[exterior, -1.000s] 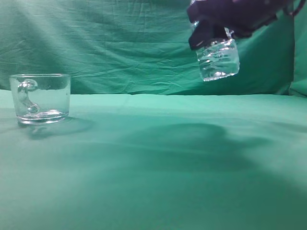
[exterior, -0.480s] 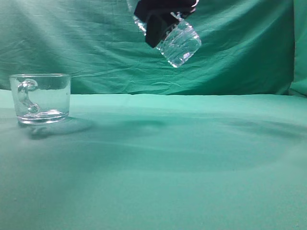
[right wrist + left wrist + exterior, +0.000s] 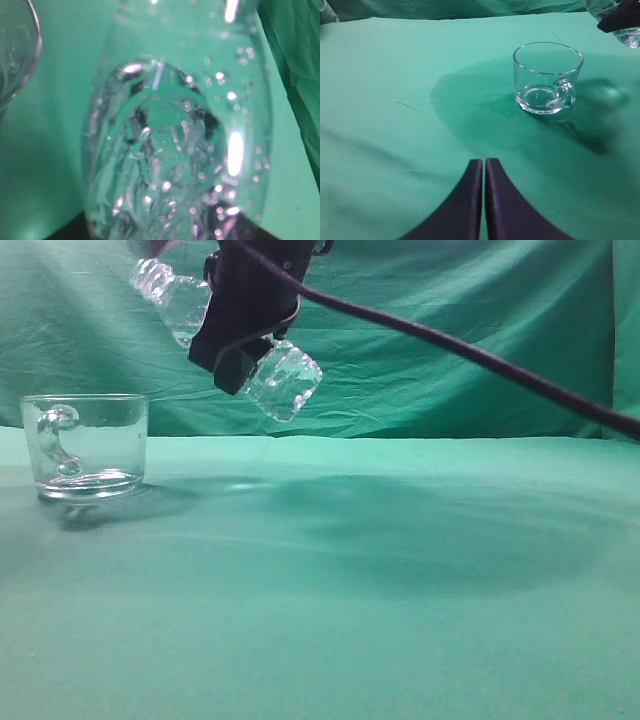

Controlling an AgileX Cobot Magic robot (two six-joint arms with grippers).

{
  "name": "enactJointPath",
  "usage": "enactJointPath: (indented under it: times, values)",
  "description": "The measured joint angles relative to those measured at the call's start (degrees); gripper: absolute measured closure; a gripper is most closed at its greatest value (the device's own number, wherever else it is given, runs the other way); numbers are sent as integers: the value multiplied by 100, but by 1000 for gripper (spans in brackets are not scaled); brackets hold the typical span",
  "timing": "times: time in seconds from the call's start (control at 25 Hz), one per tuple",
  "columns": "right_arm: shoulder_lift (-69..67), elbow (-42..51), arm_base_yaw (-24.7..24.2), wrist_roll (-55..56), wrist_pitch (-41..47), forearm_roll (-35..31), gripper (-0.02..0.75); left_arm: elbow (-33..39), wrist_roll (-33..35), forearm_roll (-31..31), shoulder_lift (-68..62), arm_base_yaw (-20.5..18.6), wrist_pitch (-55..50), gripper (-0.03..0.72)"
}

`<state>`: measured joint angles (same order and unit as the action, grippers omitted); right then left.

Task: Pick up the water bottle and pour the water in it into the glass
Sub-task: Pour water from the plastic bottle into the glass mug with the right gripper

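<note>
My right gripper [image 3: 240,325] is shut on the clear water bottle [image 3: 283,380] and holds it in the air, tilted, its neck end [image 3: 152,277] pointing up-left above and just right of the glass. The bottle fills the right wrist view [image 3: 175,130], with droplets inside; the water level is not clear. The glass [image 3: 85,445], a short clear mug with a curved handle, stands on the green cloth at the left, and also shows in the left wrist view [image 3: 547,77]. My left gripper [image 3: 484,162] is shut and empty, well above the cloth, out of the high view.
A green cloth [image 3: 380,580] covers the table and hangs as a backdrop [image 3: 450,300]. The right arm's black cable [image 3: 470,355] slants across the upper right. The glass rim shows at the left edge of the right wrist view [image 3: 20,55].
My right gripper has carried the bottle leftward from the upper right to just beside the glass, lowering it a little and tilting it more, neck toward the glass.
</note>
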<state>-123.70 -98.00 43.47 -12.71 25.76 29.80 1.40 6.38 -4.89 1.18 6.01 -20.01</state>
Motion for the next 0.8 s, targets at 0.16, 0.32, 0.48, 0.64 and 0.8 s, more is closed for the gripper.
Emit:
enactJointPath:
  times: [0.16, 0.32, 0.48, 0.64, 0.8]
  values:
    - [-409, -373, 48, -59, 10, 491, 489, 0, 0, 0, 0, 0, 0, 688]
    - [-537, -413, 90, -73, 37, 1022, 489, 0, 0, 0, 0, 0, 0, 688]
    - [-537, -426, 99, -76, 27, 1676, 489, 0, 0, 0, 0, 0, 0, 688]
    - [-537, -430, 99, -85, -7, 2172, 489, 0, 0, 0, 0, 0, 0, 688]
    - [-537, -430, 99, -85, -86, 2491, 489, 0, 0, 0, 0, 0, 0, 688]
